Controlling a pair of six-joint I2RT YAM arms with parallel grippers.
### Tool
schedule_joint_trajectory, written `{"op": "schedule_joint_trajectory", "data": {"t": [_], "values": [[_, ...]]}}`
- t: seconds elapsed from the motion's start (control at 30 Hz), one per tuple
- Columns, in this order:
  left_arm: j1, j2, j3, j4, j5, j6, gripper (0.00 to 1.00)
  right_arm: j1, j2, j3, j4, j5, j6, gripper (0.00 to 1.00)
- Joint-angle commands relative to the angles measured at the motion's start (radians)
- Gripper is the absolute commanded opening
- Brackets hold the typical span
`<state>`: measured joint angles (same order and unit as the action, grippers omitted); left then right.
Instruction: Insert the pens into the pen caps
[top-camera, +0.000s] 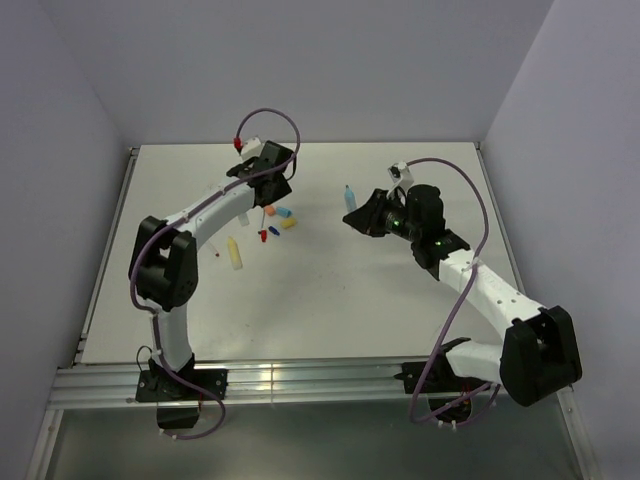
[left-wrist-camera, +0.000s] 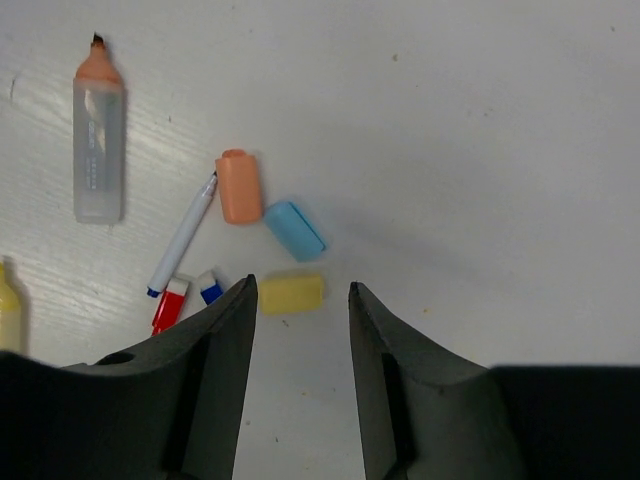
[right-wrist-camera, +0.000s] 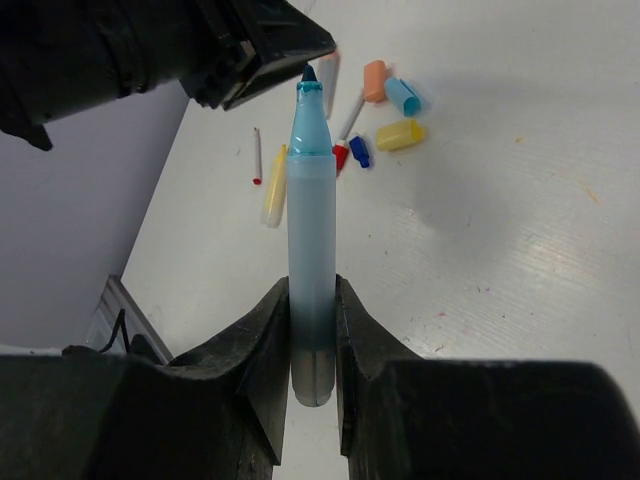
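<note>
Right gripper (top-camera: 351, 214) is clamping the blue pen (right-wrist-camera: 311, 200); left gripper (top-camera: 266, 197), hovering spread by the yellow cap (left-wrist-camera: 291, 294), should be taking the blue cap (left-wrist-camera: 294, 230).

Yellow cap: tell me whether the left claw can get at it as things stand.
Probably yes: the left claw hangs open above the yellow cap, which lies just ahead of the gap between its fingers, apart from the blue cap.

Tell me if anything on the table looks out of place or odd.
Nothing looks spilled or broken. Loose caps and bare pens lie scattered by the open left hand, as expected here; the right hand grips a blue pen, tip uncovered.
</note>
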<state>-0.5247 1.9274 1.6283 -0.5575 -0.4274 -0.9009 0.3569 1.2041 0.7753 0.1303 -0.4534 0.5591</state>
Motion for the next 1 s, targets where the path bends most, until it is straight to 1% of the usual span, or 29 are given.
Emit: {"op": "schedule_joint_trajectory", "data": {"t": [0.0,0.2,0.43,0.67,0.97], "values": [[0.003,0.008,0.001,0.036,-0.051,-0.177,0.47,-0.025,-0.044,-0.019,0.028,-0.033,-0.002,0.0],[0.003,0.145,0.105,-0.027,-0.065,-0.291,0.47,-0.044,-0.084,-0.031,0.029,-0.036,-0.001,0.0],[0.005,0.263,0.217,-0.091,-0.08,-0.349,0.47,-0.064,-0.112,-0.039,0.037,-0.054,0.004,0.0],[0.005,0.283,0.209,-0.104,-0.073,-0.381,0.45,-0.068,-0.112,-0.05,0.055,-0.071,0.018,0.0],[0.005,0.292,0.202,-0.11,-0.059,-0.383,0.47,-0.072,-0.103,-0.05,0.058,-0.087,0.021,0.0]]}}
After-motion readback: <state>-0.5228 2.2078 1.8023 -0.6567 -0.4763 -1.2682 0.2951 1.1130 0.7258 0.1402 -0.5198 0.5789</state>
